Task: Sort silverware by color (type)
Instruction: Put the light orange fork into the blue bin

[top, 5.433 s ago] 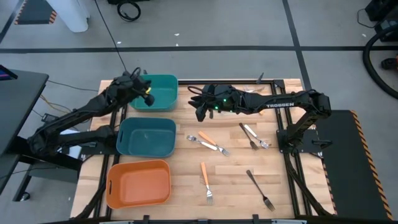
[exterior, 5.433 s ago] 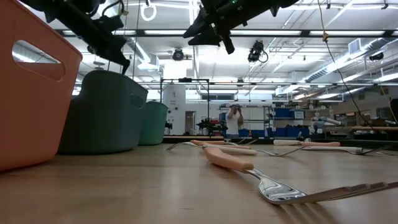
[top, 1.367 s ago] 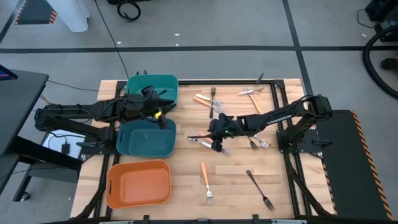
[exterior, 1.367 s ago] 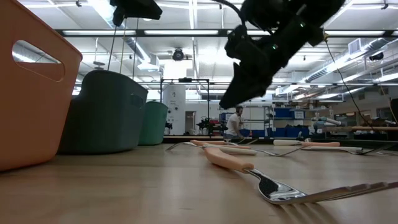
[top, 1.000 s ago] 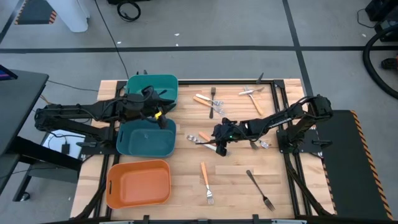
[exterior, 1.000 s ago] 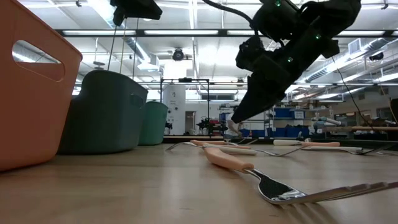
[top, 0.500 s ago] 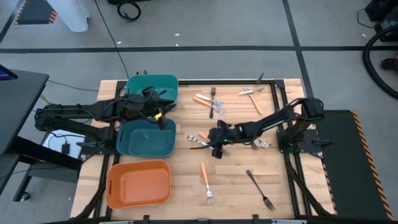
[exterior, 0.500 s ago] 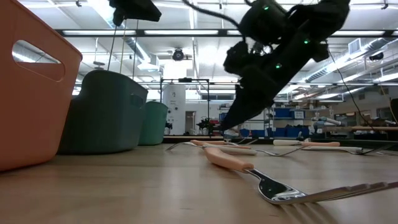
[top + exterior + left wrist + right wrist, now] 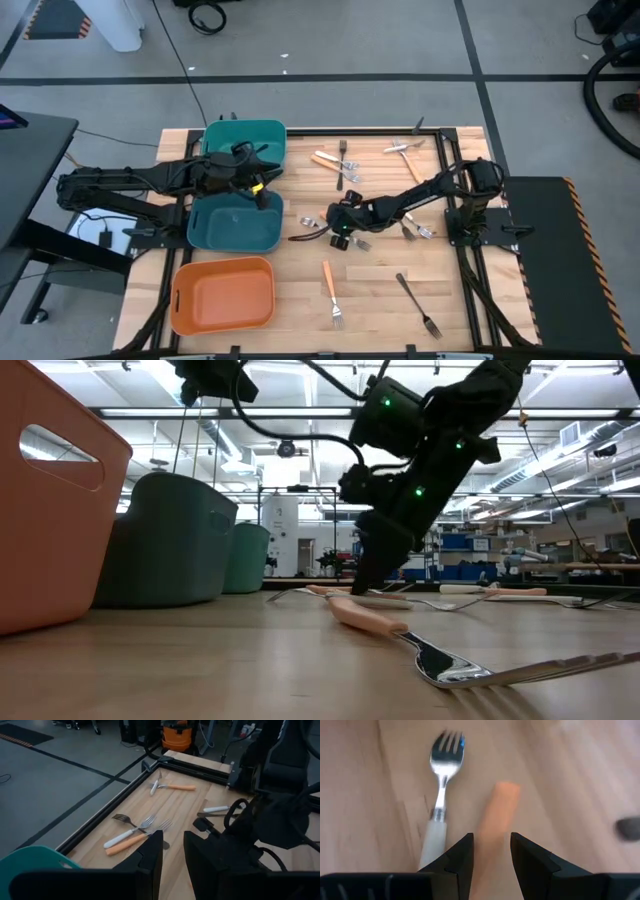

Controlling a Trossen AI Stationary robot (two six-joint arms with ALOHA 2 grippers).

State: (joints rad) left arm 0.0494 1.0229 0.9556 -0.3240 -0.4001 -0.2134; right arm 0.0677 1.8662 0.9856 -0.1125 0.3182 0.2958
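1. Since a second ago, the right gripper [image 9: 338, 232] has slid toward nine o'clock and dropped — its fingers [image 9: 462, 855] spread, straddling the orange-handled fork [image 9: 496, 815] at table centre.
2. Risk: the cream-handled fork [image 9: 436, 827] just beside gets nudged or pinched too.
3. Farther off, the left gripper [image 9: 258, 183], part-open and empty, hovers over the teal bin [image 9: 236, 243].
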